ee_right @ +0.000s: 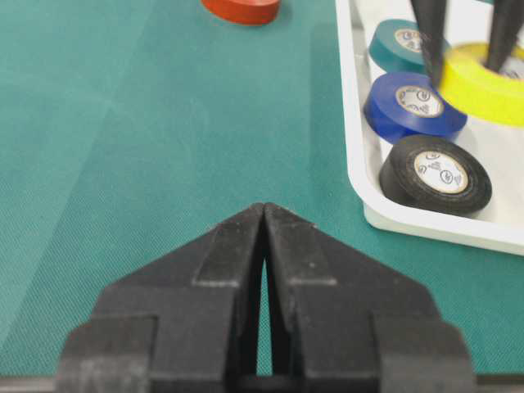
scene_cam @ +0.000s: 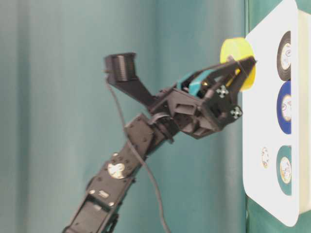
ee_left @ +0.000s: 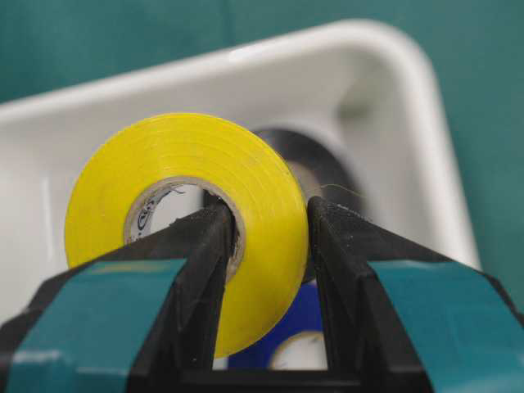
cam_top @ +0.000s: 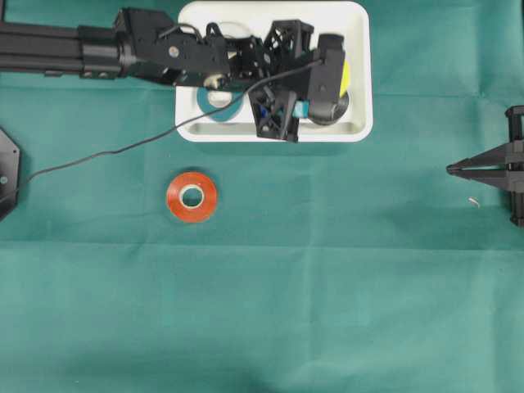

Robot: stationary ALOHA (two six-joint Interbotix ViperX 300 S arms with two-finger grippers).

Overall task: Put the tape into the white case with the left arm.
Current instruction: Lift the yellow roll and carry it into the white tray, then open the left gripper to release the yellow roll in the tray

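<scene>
A: Nearest, on the green desk, what lies there?

B: An orange-red tape roll, flat on the cloth, well apart from the white case and below its left corner in the overhead view. A thin black cable trails past it to the left arm.

A: And the right tool?

B: At the right edge of the desk, its two black fingers together, tips touching, holding nothing.

A: The left tool?

B: Clamped on the yellow tape roll: one finger passes through the roll's core, the other presses the outer face. Teal patches cover the finger bases. The roll is held somewhat tilted, broad face up, over the case's right half.

A: Inside the case?

B: Three rolls lie flat in a row: a teal roll, a blue roll and a black roll. In the right wrist view the yellow roll hangs beside the blue one; whether it touches the case floor cannot be told.
</scene>
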